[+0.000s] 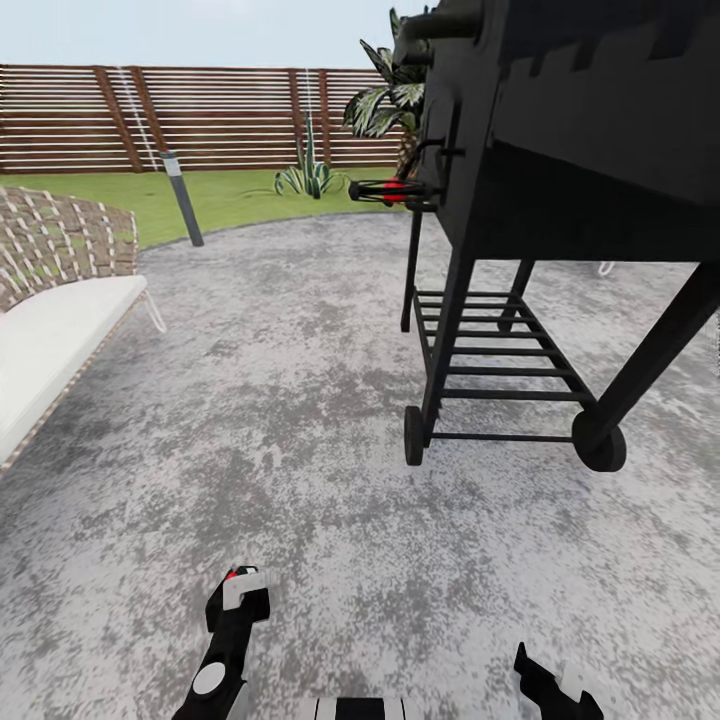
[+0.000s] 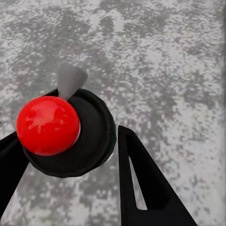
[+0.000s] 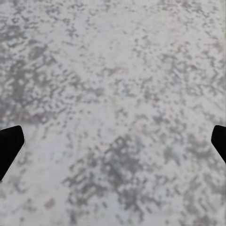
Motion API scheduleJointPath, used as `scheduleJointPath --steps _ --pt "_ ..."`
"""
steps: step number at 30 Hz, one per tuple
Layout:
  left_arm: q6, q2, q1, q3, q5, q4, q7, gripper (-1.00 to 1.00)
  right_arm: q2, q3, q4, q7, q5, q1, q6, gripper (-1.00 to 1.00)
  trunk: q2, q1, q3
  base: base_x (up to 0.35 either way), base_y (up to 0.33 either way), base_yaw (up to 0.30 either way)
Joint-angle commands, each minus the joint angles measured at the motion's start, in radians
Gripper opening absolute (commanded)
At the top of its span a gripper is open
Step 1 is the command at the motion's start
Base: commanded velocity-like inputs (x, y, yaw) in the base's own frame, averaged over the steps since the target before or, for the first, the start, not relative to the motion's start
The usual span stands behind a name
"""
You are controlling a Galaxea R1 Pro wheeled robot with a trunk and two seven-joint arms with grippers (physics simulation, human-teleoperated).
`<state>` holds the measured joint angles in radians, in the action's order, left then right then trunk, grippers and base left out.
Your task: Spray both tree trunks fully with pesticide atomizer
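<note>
Two claws are seen at the near edge of the grey paved patch [image 1: 300, 420]. The left claw [image 2: 70, 155] is clamped on the pesticide atomizer [image 2: 70, 132]: its black fingers [image 2: 141, 183] are pressed against either side of a round black cap topped by a red ball, with a grey spout beside the ball. In the head view the left claw [image 1: 238, 600] is held low over the paving with the atomizer's red and white top at its tip. The right claw [image 1: 550, 685] is held apart and empty, its two dark fingertips [image 3: 9, 148] seen at opposite edges of the right wrist view over bare paving.

Beyond the claws, a black wheeled barbecue grill [image 1: 560, 200] is set on the paving, with a slatted lower shelf and a red-handled tool [image 1: 385, 190] hung at its side. To the left of the grill, a wicker sofa with a white cushion [image 1: 50, 320] is placed at the paving's edge. Farther from the grill, a short grey lamp post [image 1: 183, 198] is stood where the grass lawn [image 1: 220, 195] begins. Behind the grill, a low spiky plant [image 1: 308, 175] and a palm-like plant [image 1: 385, 95] are seen, and the lawn is closed off by the brown slatted wooden fence [image 1: 200, 115].
</note>
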<state>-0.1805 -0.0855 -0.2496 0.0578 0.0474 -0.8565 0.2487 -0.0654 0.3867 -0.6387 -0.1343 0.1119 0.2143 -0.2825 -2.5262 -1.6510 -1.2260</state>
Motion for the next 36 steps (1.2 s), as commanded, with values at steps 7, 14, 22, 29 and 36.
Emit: scheduleJointPath --steps 7,14,22,29,36 --pt "-0.004 0.000 0.000 0.003 0.006 -0.001 0.006 -1.00 -0.001 0.001 0.001 0.002 0.009 0.000 -0.004 1.00 0.001 0.003 0.026 0.000 0.000 0.000" --pt "-0.004 0.000 0.000 0.003 0.006 0.000 0.006 -1.00 -0.001 0.001 0.001 0.002 0.009 0.000 -0.004 1.00 0.003 0.006 0.054 0.000 0.000 0.000" --pt "-0.004 0.000 0.000 0.003 0.007 0.001 0.006 -1.00 -0.001 0.001 0.001 0.002 0.009 0.000 -0.004 1.00 0.005 0.010 0.084 0.000 0.000 0.000" --pt "-0.004 0.000 0.000 0.002 0.007 0.001 0.006 -1.00 -0.001 0.001 0.001 0.002 0.010 0.000 -0.004 1.00 0.007 0.013 0.112 0.000 0.000 0.000" --pt "-0.004 0.000 0.000 0.003 0.008 0.004 0.006 -1.00 -0.001 0.001 0.000 0.002 0.010 0.000 -0.004 1.00 0.008 0.016 0.139 0.000 0.000 0.000"
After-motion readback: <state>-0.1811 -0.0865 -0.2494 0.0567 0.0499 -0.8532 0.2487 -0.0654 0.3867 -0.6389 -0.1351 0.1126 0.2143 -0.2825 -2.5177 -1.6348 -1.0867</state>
